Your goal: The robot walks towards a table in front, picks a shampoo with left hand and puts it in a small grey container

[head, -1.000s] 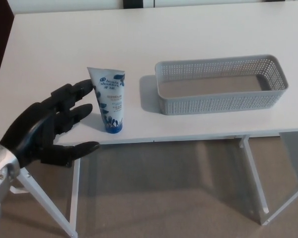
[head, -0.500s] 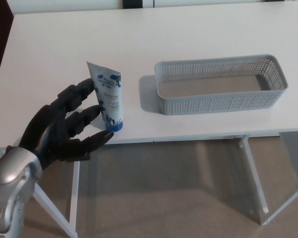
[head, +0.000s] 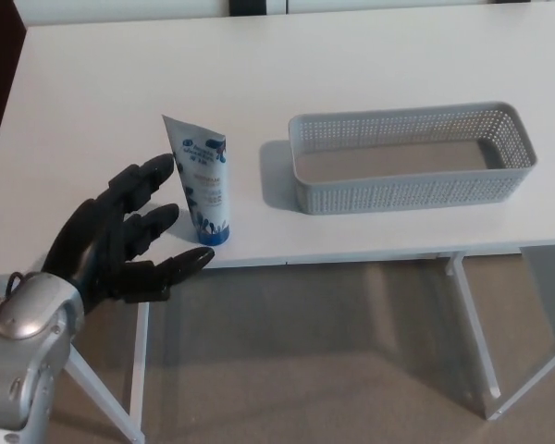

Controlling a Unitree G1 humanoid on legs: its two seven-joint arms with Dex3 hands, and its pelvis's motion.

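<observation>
Left hand (head: 120, 239) open beside the shampoo tube (head: 203, 180)
Its fingers (head: 146, 176) are spread and hold nothing. The shampoo tube stands cap-down just beside them near the tabletop (head: 259, 65) front edge, apart from the grey basket (head: 407, 192) to its right.

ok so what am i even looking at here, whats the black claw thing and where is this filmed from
This is one picture from a camera on a humanoid robot's head, looking down at its work. The black thing is its left hand, on a silver forearm; its fingers are spread open, holding nothing. On the white table a shampoo tube stands cap down, close beside the hand. To its right sits an empty grey container. The right hand is out of view.
</observation>
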